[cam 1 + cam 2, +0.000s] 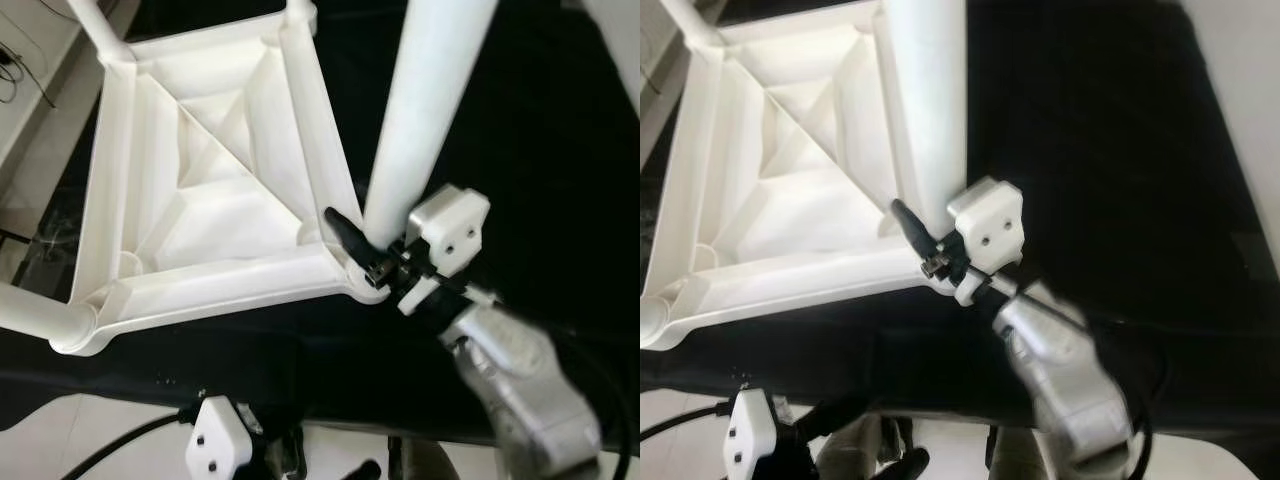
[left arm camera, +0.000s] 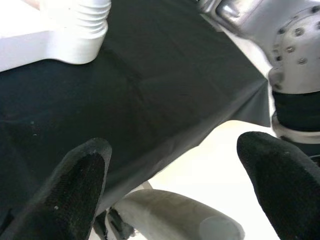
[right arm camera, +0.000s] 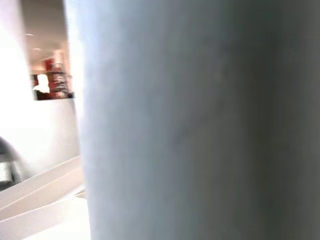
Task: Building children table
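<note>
Legs first, working left to right: the upturned white tabletop (image 1: 215, 190) lies underside-up on the black cloth (image 1: 520, 150), and you've already got a leg (image 1: 40, 312) seated at its near left corner and another leg (image 1: 95, 20) at the far left corner, plus what looks like one at the far right corner, though that one's cropped so don't quote me. Your left gripper (image 2: 175, 195) is parked down below the near edge of the cloth, fingers spread wide with nothing between them, so it's basically idle. The action is at the near right corner of the tabletop, where the fourth leg (image 1: 425, 110) stands roughly upright, tilting a bit to the right, with its foot at the corner socket (image 1: 362, 282). Your right gripper (image 1: 365, 250) is clamped on that leg right down at the base, one black finger (image 1: 342, 225) showing on the tabletop side, and the right wrist view has the white tube pressed right up against the camera. So I'd say you're on the last leg, seating it or twisting it home. Can't tell from here whether it's fully in. Next move probably wants the leg straightened up square to the socket before you push or turn, otherwise it could bind or shove the whole tabletop across the cloth, and the free gripper could brace the frame.
</note>
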### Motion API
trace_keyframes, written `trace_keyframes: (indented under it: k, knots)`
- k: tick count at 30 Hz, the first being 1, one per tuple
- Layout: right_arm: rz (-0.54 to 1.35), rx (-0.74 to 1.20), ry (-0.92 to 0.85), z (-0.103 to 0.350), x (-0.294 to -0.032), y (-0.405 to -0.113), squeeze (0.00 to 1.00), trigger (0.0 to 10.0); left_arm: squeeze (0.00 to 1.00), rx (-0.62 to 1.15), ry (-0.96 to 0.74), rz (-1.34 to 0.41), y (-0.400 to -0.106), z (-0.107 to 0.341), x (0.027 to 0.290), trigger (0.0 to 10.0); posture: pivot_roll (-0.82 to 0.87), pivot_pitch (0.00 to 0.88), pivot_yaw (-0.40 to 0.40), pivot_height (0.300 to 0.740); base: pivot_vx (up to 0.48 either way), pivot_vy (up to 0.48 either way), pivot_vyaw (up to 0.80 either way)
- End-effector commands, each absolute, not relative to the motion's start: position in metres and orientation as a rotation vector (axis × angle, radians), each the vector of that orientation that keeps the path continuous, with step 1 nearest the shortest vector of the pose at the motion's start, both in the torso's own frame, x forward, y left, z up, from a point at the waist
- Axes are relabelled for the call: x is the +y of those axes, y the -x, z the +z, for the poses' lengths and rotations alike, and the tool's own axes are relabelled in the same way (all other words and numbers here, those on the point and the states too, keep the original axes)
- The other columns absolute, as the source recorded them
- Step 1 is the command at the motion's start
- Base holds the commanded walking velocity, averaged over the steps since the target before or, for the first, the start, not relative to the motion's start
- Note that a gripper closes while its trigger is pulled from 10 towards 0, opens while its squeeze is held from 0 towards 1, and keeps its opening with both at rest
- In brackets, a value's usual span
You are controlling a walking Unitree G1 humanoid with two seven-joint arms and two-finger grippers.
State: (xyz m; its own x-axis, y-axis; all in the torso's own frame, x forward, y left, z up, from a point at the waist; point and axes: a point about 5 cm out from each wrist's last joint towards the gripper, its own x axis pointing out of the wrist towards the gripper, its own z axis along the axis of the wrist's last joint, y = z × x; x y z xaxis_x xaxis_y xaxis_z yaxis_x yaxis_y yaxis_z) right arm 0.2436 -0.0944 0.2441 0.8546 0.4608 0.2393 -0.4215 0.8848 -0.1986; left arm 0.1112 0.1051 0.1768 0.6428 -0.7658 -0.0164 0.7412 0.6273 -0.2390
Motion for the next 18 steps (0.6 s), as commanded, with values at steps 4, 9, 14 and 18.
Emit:
trace_keyframes:
  k: [4, 9, 14, 18]
  knots:
    - [0.367, -0.068, 0.137, 0.205, -0.102, -0.26, 0.0, 10.0, 0.0, 0.145, 0.217, -0.846, -0.115, 0.17, 0.108, 10.0, 0.06, 0.339, 0.081, 0.74, 0.0, 0.0, 0.0]
    - [0.321, -0.059, 0.137, 0.205, -0.094, -0.259, 0.0, 10.0, 0.0, 0.125, 0.193, -0.825, -0.124, 0.169, 0.111, 10.0, 0.07, 0.317, 0.078, 0.74, 0.0, 0.0, 0.0]
    - [0.284, -0.058, 0.129, 0.204, -0.09, -0.259, 0.0, 10.0, 0.0, 0.114, 0.179, -0.816, -0.132, 0.166, 0.113, 10.0, 0.06, 0.294, 0.084, 0.74, 0.0, 0.0, 0.0]
    - [0.274, -0.059, 0.126, 0.204, -0.089, -0.261, 0.0, 10.0, 0.0, 0.113, 0.176, -0.815, -0.135, 0.165, 0.115, 10.0, 0.06, 0.291, 0.087, 0.74, 0.0, 0.0, 0.0]
